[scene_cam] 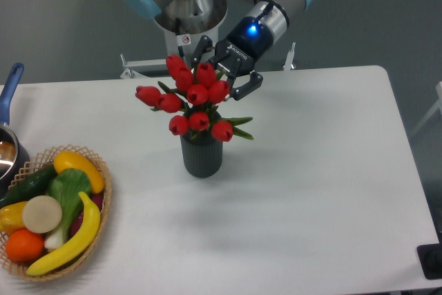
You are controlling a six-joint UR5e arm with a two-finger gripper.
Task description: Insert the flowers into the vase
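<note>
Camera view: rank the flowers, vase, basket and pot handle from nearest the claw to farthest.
1. Flowers, right at the open claw.
2. Vase, just below.
3. Basket, front left.
4. Pot handle, far left edge; close to the basket's rank.

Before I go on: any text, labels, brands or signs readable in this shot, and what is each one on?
White lettering on the claw body, a short brand-like word: too small and tilted to read.
Small white sticker with a red mark on the arm's base, behind the flowers: blurred, unreadable.
Vase, basket, pot and table: no text visible.
</note>
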